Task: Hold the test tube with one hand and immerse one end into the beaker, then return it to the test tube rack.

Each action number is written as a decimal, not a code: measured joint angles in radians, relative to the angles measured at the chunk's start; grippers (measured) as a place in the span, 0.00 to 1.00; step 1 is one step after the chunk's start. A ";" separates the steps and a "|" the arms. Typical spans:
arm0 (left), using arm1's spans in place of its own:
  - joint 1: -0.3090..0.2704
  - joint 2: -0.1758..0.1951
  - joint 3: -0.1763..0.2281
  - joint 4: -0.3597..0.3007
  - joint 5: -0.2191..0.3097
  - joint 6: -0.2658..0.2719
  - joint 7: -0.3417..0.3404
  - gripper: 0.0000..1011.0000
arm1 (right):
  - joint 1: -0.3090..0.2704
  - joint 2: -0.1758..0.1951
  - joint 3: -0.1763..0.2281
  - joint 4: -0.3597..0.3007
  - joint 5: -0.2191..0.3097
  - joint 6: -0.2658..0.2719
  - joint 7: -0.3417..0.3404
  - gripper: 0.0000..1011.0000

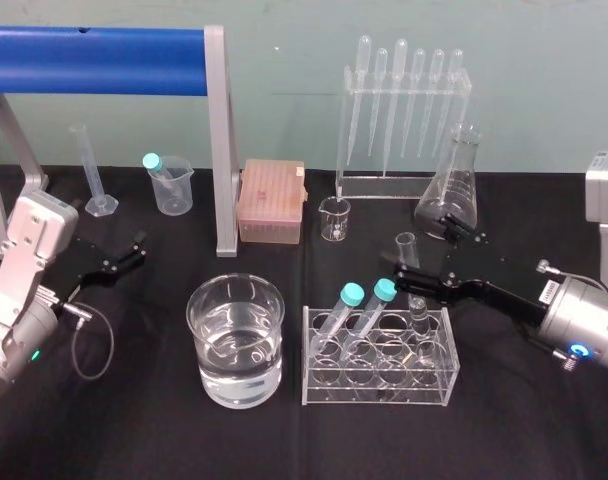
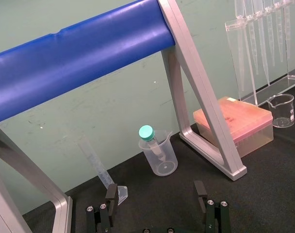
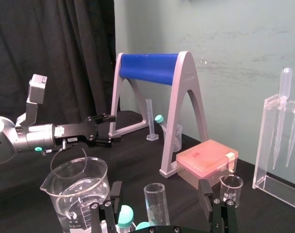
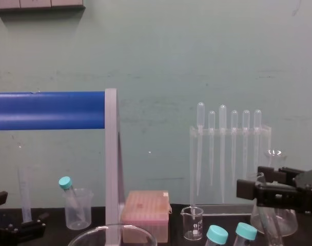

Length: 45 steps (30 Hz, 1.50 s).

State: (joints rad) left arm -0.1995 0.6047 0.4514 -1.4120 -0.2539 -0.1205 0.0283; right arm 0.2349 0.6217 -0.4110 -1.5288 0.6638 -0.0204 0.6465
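The black desk (image 1: pixel 124 420) runs across the lower half of the head frame. At its lower centre stands the beaker (image 1: pixel 209 362), wide and part filled with clear liquid. Just to the right of it in the frame sits the test tube rack (image 1: pixel 316 392), apart from the beaker's wall.

The test tube (image 1: pixel 407 250) stands in a cell at the rack's upper right. Its long axis is close to upright and its plain open rim rises above the rack. Two teal-capped tubes (image 1: pixel 352 294) lean in cells to its left.

The right gripper (image 3: pixel 160 190) reaches in from the right edge of the head frame at about the height of the tube's upper part. In the right wrist view its fingers (image 3: pixel 204 191) are spread wide, one on each side of the tube, and neither touches the glass. The tube sits roughly midway in that gap, so the likely next step is to close on it across its width and then lift straight up along its axis. This arm is clearly the nearer one.

The left gripper (image 1: pixel 136 250) hangs over the desk at the middle left of the head frame, well apart from the rack. Its fingers are also parted and hold nothing.
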 joint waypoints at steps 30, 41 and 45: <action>0.000 0.000 0.000 0.000 0.000 0.000 0.000 0.99 | 0.034 -0.027 -0.031 0.047 -0.027 0.029 -0.017 0.99; 0.000 0.000 0.000 0.000 0.000 0.000 0.000 0.99 | 0.027 -0.023 -0.028 0.040 -0.027 0.030 -0.016 0.99; 0.000 0.000 0.000 0.000 0.000 0.000 0.000 0.99 | 0.022 -0.020 -0.024 0.034 -0.026 0.030 -0.017 0.99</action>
State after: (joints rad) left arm -0.1995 0.6047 0.4514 -1.4120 -0.2539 -0.1205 0.0283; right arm 0.2574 0.6020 -0.4351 -1.4952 0.6375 0.0095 0.6291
